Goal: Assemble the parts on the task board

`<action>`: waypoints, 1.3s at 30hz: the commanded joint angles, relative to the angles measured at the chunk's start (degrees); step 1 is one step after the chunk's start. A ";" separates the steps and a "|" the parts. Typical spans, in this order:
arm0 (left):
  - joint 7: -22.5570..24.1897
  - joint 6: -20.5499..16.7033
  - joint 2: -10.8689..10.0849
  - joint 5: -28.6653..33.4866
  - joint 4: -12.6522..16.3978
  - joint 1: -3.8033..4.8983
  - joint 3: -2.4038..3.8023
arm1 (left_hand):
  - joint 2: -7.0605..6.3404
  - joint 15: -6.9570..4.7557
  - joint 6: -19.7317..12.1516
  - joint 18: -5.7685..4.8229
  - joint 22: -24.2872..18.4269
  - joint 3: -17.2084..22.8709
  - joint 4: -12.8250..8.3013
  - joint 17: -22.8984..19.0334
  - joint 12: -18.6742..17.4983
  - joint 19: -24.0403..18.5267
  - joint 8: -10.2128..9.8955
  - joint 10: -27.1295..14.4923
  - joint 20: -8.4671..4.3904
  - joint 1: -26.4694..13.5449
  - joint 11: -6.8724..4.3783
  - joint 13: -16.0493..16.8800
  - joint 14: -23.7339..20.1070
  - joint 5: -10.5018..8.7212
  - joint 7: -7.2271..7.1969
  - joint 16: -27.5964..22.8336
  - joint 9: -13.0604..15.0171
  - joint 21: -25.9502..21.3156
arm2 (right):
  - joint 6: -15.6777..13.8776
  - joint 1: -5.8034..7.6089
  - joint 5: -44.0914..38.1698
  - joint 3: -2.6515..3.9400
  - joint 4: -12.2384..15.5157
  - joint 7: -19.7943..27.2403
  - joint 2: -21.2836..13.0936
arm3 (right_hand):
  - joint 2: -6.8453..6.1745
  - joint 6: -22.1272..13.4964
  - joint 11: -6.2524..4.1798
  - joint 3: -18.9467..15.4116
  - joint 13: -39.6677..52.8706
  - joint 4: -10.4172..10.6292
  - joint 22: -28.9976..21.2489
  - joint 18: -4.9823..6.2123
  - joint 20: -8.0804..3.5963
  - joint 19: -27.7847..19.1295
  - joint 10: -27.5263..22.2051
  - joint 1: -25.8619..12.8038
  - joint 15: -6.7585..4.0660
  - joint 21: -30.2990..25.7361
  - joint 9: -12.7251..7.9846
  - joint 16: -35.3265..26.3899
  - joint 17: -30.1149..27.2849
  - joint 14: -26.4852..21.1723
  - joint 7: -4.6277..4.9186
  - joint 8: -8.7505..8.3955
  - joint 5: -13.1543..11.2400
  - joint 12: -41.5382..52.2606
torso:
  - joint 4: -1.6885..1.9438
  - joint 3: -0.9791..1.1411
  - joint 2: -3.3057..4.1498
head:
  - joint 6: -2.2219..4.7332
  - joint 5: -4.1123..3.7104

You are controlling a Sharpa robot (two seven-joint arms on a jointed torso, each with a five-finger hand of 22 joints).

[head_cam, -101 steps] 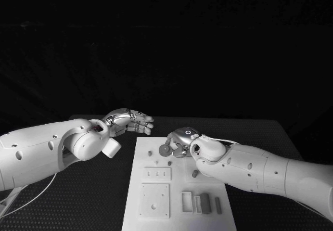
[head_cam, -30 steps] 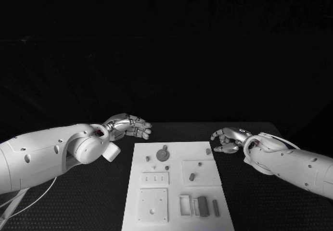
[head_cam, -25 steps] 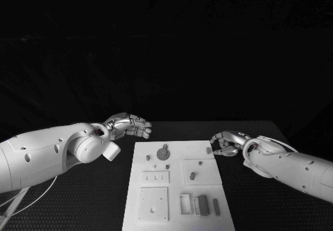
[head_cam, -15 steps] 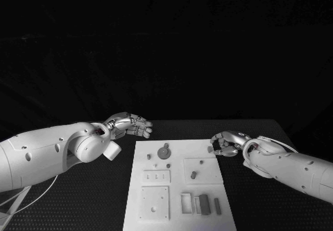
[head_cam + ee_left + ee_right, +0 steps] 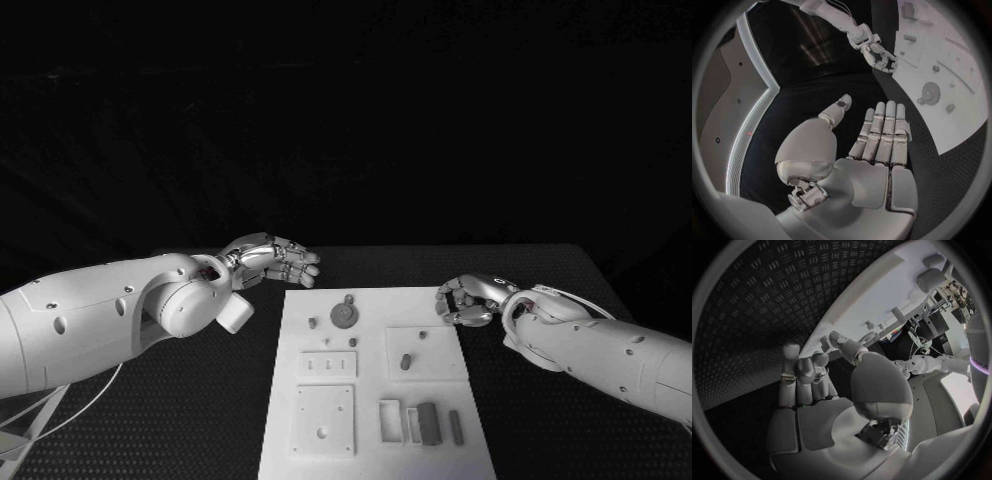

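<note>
Task board [image 5: 372, 400]: white rectangular plate lying flat on the black textured desk [image 5: 216, 400], its long side running away from the robot. Raised white square blocks sit on its near half; a row of upright rectangular pieces [image 5: 420, 424] stands near its near right corner.

Parts on the board: a dark round disc with a small tab [image 5: 345, 314] near the far edge; a small peg [image 5: 310, 323] just left of the disc; a small piece [image 5: 437, 312] by the board's far right edge; a short dark peg [image 5: 407, 361] on the right-hand raised square.

Views compared: the head view gives the whole board and both arms. The left wrist view shows the disc [image 5: 930, 92] as a toothed wheel, a detail the head view does not resolve, and takes in the right hand from across the board. The right wrist view shows the board's edge [image 5: 879, 295] close beyond the fingers.

Left hand [image 5: 271, 259]: off the board's far left corner, over the desk. Fingers [image 5: 879, 132] straight and side by side, thumb apart; holds nothing.

Right hand [image 5: 470, 298]: at the board's far right edge, beside the small piece. Fingers [image 5: 804, 371] curled inward toward the thumb; whether they touch or hold that piece cannot be told.
</note>
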 commanded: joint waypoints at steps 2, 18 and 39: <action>0.58 0.72 0.02 -0.13 0.08 0.03 0.04 | -0.35 0.16 0.28 -0.45 -0.06 -0.25 -0.17 0.07 -0.38 0.35 -0.05 -0.35 -0.10 0.15 -0.12 0.07 0.03 -0.22 1.78 -0.23 -0.09 -0.03 | 0.49 -0.30 0.31 0.00 -0.12 0.81 0.22 | 0.84 0.94 -0.19 -0.17 0.08 -0.32 1.21 1.70 -0.07 -0.12 -1.03 0.16 -0.25 0.05 0.15 0.04 0.07 0.19 0.34 0.51 0.11 0.06 | 0.27 0.15 0.33 | 0.02 -0.34; 0.38 0.89 0.06 -0.13 0.13 0.03 0.05 | -0.33 0.16 0.25 -0.46 -0.08 -0.33 -0.03 0.10 -0.42 0.35 -0.09 -0.36 -0.10 -0.03 -0.11 0.11 0.03 -0.22 1.81 -0.28 -0.11 -0.04 | 0.33 -0.37 0.79 0.00 -0.33 0.85 0.55 | 2.17 3.37 -0.11 -0.24 0.12 -1.12 1.21 1.70 -0.13 -0.06 -0.87 0.10 -0.18 0.27 0.90 0.22 0.11 0.31 0.44 2.25 0.13 0.23 | 0.19 0.15 0.30 | -0.04 -0.29; 0.13 1.07 0.10 -0.09 0.23 0.03 0.05 | -0.36 0.17 0.22 -0.47 -0.10 -0.43 0.12 0.14 -0.47 0.33 -0.13 -0.39 -0.10 -0.26 -0.10 0.14 0.02 -0.22 1.83 -0.34 -0.14 -0.06 | -0.10 -0.41 0.67 0.00 -0.55 -0.05 0.82 | 3.61 8.50 -0.83 -0.01 0.09 -1.83 1.18 1.70 -0.35 0.32 -0.36 -0.12 -0.79 0.62 3.07 0.46 0.13 0.72 -0.37 5.43 0.15 0.42 | 0.24 0.09 0.34 | -0.04 -0.56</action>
